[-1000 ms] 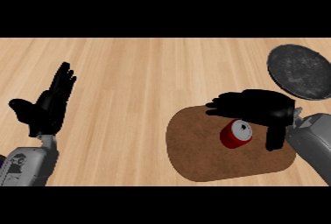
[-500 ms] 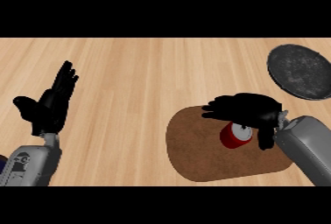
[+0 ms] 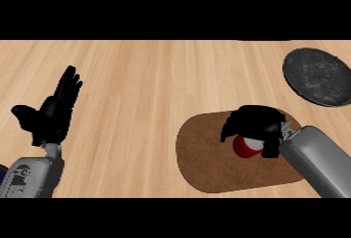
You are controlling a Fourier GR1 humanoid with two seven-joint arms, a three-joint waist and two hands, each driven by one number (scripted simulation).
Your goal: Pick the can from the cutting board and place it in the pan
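Grasping looks like the step in hand; the right hand (image 3: pixel 255 122) curls over the red can (image 3: pixel 248 146), which stands on the cutting board (image 3: pixel 205 162) beneath its palm; lift and carry remain; the pan (image 3: pixel 316 76) waits beyond the hand, well apart; the left hand (image 3: pixel 49 114) rests open far to its left.

Red can (image 3: pixel 247 146), brown cutting board (image 3: pixel 216 165), dark grey pan (image 3: pixel 316 76).

Bare counter (image 3: pixel 171 74) – path to pan (image 3: pixel 317 76).
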